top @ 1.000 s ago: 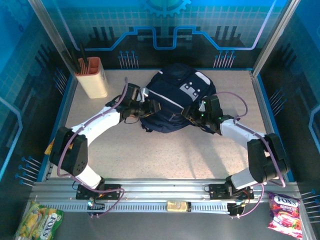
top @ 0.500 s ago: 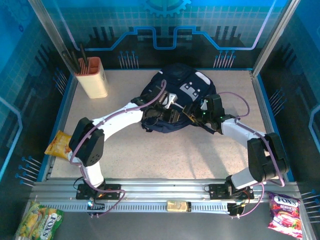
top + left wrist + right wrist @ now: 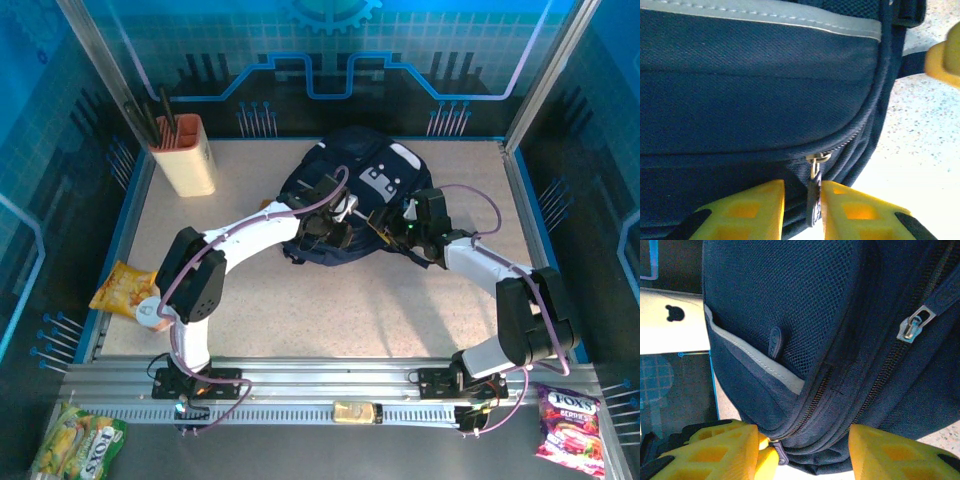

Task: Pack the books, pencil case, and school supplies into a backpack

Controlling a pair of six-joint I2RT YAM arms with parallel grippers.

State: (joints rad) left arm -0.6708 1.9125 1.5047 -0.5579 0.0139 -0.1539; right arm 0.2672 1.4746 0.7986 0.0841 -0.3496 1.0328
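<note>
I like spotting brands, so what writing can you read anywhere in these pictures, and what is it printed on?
"FOX'S": on the green-yellow sweets bag, front left.
"FOX'S": on the pink sweets bag, front right; the smaller line under it is too small to read.
Orange snack packet: print too blurred to read.
Grey patch on the backpack: marks too small to read.

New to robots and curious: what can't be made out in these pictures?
Inside the navy fabric backpack: top view, cloth covers it.
Whether the left claw pinches the dark zip pull: left wrist view, yellow fingers hide the contact.
Whether the right claw squeezes the backpack: right wrist view, cloth hides the contact.
What the dark sticks in the beige holder are: top view, too small.
</note>
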